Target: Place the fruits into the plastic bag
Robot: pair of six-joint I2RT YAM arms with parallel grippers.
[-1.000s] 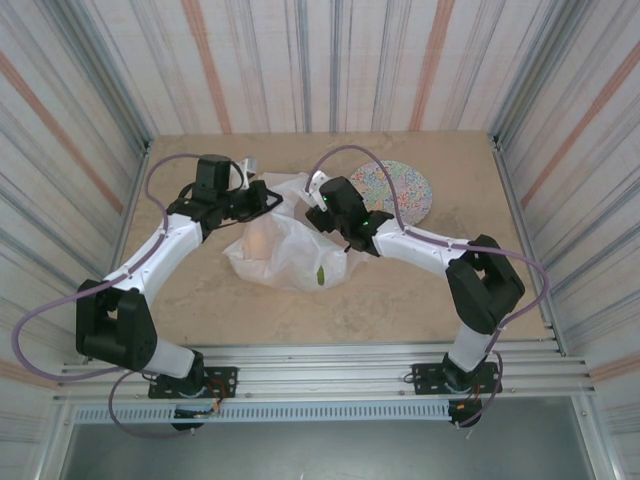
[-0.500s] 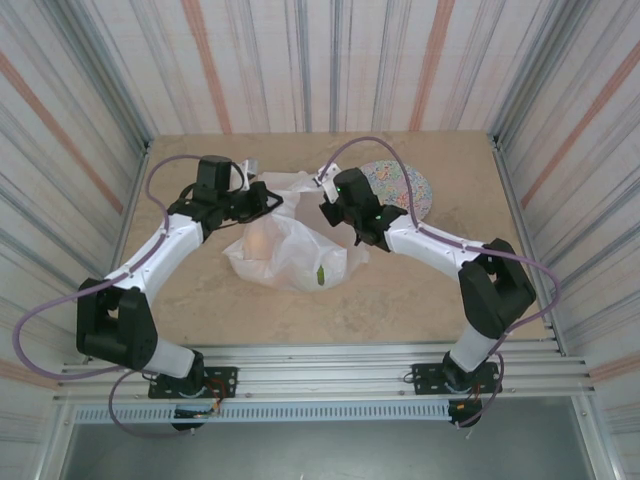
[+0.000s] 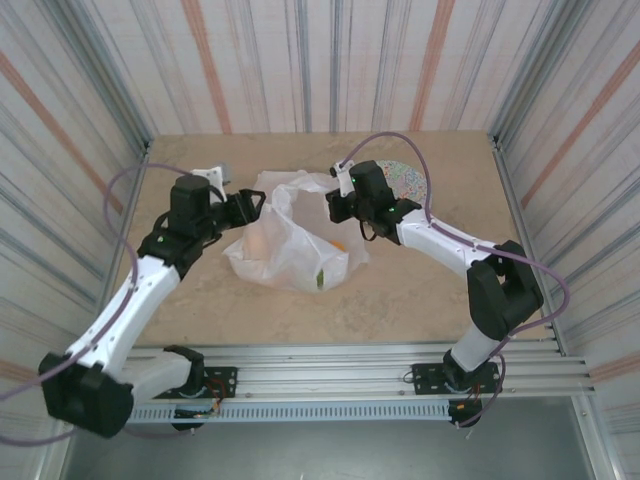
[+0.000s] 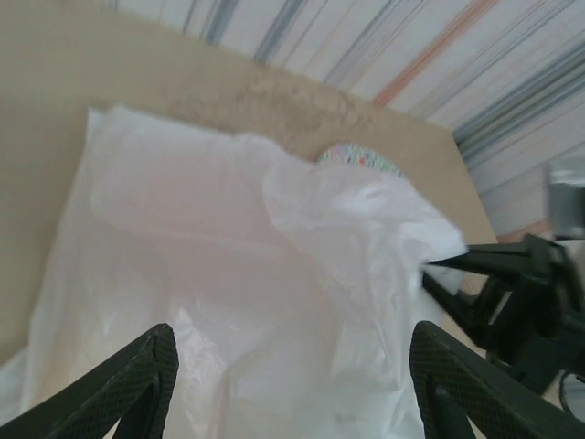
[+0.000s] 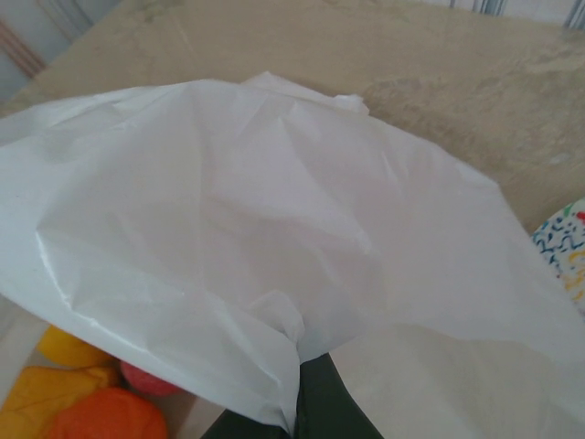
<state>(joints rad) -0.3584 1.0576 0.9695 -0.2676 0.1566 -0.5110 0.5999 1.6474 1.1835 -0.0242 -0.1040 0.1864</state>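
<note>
The white plastic bag (image 3: 290,245) lies crumpled at the table's middle. Through its film I see an orange fruit (image 3: 262,240) and a green fruit (image 3: 320,277). My right gripper (image 3: 333,208) is shut on the bag's right edge, with the film (image 5: 274,338) bunched in its jaws (image 5: 306,370). Under that lifted edge sit an orange fruit (image 5: 105,416), a red fruit (image 5: 146,378) and a yellow fruit (image 5: 66,347). My left gripper (image 3: 250,204) stands open at the bag's left side. Its fingers (image 4: 137,375) straddle loose film (image 4: 274,302) without holding it.
The speckled round plate (image 3: 408,188) lies behind my right arm at the back right, and its rim peeks over the bag (image 4: 361,157). Striped walls close in the table on three sides. Bare tabletop (image 3: 400,290) lies in front of the bag.
My left gripper opened and let go of the bag's left edge, drawing back a little. My right gripper shut on the bag's right edge.
</note>
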